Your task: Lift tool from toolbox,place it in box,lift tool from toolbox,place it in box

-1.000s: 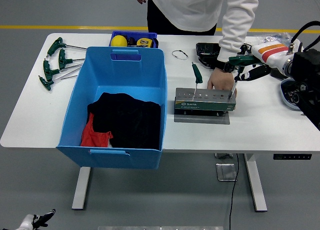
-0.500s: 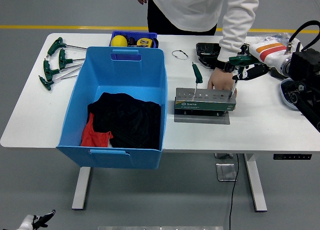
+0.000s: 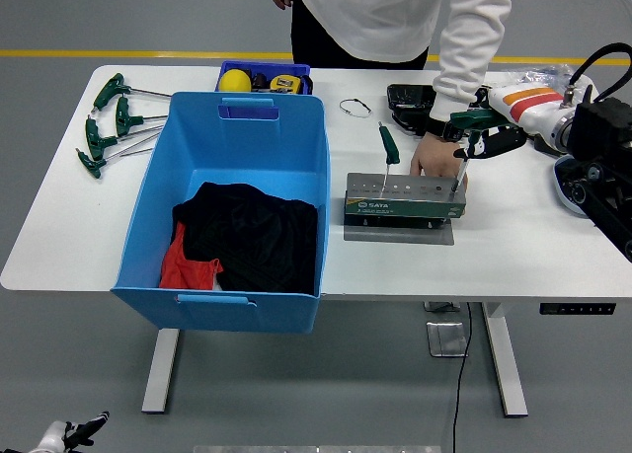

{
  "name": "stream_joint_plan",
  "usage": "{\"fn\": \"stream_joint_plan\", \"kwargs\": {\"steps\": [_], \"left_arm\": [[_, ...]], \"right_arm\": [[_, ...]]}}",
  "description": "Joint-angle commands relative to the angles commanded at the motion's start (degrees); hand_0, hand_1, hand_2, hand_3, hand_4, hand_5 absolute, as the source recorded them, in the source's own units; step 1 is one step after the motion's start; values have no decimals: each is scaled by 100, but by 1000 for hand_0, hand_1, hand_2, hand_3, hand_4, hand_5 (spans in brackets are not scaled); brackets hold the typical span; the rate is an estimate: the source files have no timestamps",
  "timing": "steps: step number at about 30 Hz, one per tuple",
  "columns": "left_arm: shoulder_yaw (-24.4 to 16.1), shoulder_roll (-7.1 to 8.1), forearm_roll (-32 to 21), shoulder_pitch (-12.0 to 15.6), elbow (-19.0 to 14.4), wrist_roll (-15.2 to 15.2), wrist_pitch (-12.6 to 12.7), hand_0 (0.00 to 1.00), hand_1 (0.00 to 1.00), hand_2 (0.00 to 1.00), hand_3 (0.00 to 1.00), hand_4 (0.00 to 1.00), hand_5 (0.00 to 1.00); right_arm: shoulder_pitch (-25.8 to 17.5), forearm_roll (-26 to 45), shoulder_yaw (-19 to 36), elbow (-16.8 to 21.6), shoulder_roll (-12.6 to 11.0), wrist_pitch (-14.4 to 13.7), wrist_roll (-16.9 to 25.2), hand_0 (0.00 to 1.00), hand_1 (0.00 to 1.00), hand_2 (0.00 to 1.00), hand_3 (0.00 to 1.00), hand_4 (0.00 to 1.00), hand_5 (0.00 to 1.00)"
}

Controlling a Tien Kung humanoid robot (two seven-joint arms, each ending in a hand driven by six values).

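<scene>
- The person (image 3: 395,14) is cut off by the top edge from the chest up.
- The right arm (image 3: 592,147) runs out at the right edge.
- The left hand (image 3: 69,435) shows only as fingers at the bottom edge.
- Contents of the small blue tray (image 3: 265,78) sit partly hidden behind the blue box (image 3: 237,206).

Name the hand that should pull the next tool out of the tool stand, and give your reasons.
Right. The right hand already grips the green T-handle tool whose shaft stands in the tool stand. The left hand hangs low at the picture's bottom left, below the table. A person's hand steadies the stand.
</scene>
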Motion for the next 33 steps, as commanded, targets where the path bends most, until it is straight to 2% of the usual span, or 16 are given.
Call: {"fn": "stream_joint_plan", "kwargs": {"steps": [6, 7, 18, 19, 25, 26, 31, 33], "left_arm": [[-22, -1, 35, 5, 0, 15, -11, 652, 602, 662, 691, 734, 710], [-20, 1, 37, 4, 0, 15, -14, 653, 602, 662, 691, 733, 708], [-47, 3, 74, -7, 0, 27, -7, 653, 602, 662, 690, 732, 707], [-51, 4, 79, -7, 0, 29, -6, 651, 601, 662, 689, 733, 706], [-82, 9, 110, -9, 0, 37, -1, 651, 601, 662, 689, 733, 706], [-96, 10, 128, -8, 0, 40, -1, 653, 601, 661, 689, 733, 704], [-112, 10, 161, -3, 0, 50, -3, 653, 601, 661, 689, 733, 704], [-116, 9, 172, -2, 0, 54, -4, 652, 601, 661, 690, 733, 704]], "right_arm": [[4, 30, -19, -22, 17, 56, -57, 188, 182, 195, 272, 998, 744], [7, 32, -20, -26, 19, 41, -62, 166, 157, 179, 253, 998, 741], [57, 77, -88, -102, 117, -138, -104, 150, 137, 163, 232, 998, 743], [59, 88, -96, -104, 126, -160, -96, 131, 108, 137, 204, 998, 745], [55, 126, -126, -141, 165, -237, -100, 131, 108, 137, 204, 998, 745], [48, 126, -131, -151, 173, -251, -109, 93, 70, 100, 165, 998, 745], [23, 136, -162, -166, 192, -314, -151, 93, 70, 100, 165, 998, 745], [18, 141, -171, -170, 196, -358, -169, 64, 39, 78, 130, 998, 742]]}}
